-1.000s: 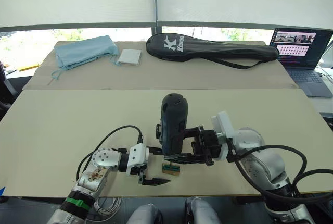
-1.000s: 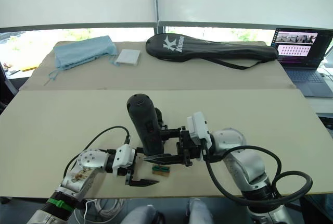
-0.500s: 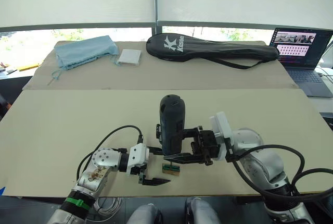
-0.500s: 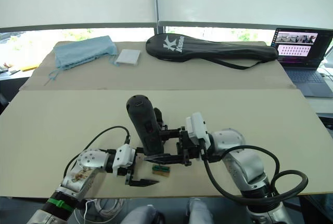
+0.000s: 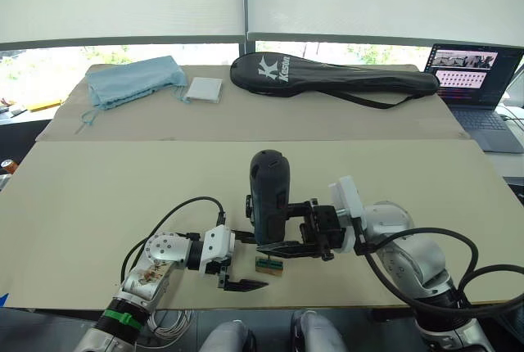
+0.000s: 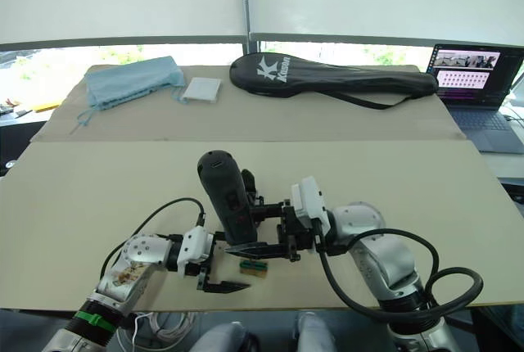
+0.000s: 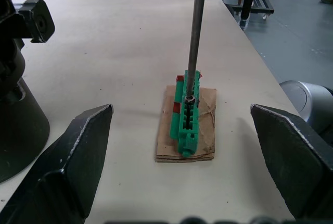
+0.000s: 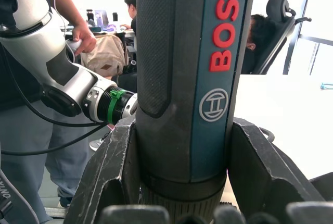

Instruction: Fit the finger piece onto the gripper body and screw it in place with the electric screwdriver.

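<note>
Two claws over beige table: right grasps electric screwdriver, left released.

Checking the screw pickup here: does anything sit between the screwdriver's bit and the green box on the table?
A small dark screw does. In the left wrist view the thin bit of the electric screwdriver, held upright in the right claw, comes down onto the screw at the green-and-tan box. The left claw is open, its fingers to either side, apart from the box.
</note>
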Available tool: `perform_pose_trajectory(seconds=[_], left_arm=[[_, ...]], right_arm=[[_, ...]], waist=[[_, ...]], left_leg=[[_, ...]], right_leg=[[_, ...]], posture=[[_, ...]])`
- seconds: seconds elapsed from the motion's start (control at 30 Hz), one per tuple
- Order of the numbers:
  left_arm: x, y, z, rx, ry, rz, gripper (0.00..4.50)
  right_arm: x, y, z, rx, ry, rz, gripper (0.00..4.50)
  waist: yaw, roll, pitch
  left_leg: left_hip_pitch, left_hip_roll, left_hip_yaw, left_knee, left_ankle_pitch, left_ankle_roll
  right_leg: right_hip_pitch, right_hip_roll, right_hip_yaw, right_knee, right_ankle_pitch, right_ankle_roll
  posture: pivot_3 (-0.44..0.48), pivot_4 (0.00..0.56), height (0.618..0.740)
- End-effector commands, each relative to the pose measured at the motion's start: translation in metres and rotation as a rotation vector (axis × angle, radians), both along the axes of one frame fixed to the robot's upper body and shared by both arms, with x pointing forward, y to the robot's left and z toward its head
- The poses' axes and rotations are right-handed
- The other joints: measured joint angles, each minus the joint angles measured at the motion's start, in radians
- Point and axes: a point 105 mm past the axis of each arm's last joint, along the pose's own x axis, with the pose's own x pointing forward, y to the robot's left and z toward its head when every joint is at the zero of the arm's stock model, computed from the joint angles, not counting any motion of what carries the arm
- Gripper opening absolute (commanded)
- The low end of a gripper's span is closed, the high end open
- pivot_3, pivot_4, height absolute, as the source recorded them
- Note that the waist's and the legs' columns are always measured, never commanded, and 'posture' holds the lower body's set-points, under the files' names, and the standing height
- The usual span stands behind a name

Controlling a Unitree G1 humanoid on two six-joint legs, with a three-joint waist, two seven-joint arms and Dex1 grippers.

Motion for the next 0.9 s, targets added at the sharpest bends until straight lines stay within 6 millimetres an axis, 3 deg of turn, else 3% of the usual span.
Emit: perform_pose_trajectory(seconds=[0.03, 0.6, 0.9], left_arm=[[-0.008, 0.004, -0.020, 0.056, 0.075, -0.001, 4.46], [-0.007, 0.004, -0.018, 0.052, 0.072, 0.004, 4.46], [-0.006, 0.003, -0.006, 0.002, 0.028, -0.001, 4.46]], right_arm=[[-0.004, 0.002, 0.011, 0.024, -0.049, 0.022, 1.92], [0.000, 0.003, 0.006, -0.009, -0.053, 0.001, 1.92], [-0.004, 0.001, 0.017, 0.032, -0.060, 0.038, 1.92]], waist=[[0.000, 0.000, 0.000], [0.000, 0.000, 0.000], [0.000, 0.000, 0.000]], left_leg=[[0.000, 0.000, 0.000, 0.000, 0.000, 0.000], [0.000, 0.000, 0.000, 0.000, 0.000, 0.000], [0.000, 0.000, 0.000, 0.000, 0.000, 0.000]], right_leg=[[0.000, 0.000, 0.000, 0.000, 0.000, 0.000], [0.000, 0.000, 0.000, 0.000, 0.000, 0.000], [0.000, 0.000, 0.000, 0.000, 0.000, 0.000]], posture=[[0.000, 0.150, 0.740], [0.000, 0.150, 0.740], [0.000, 0.150, 0.740]])
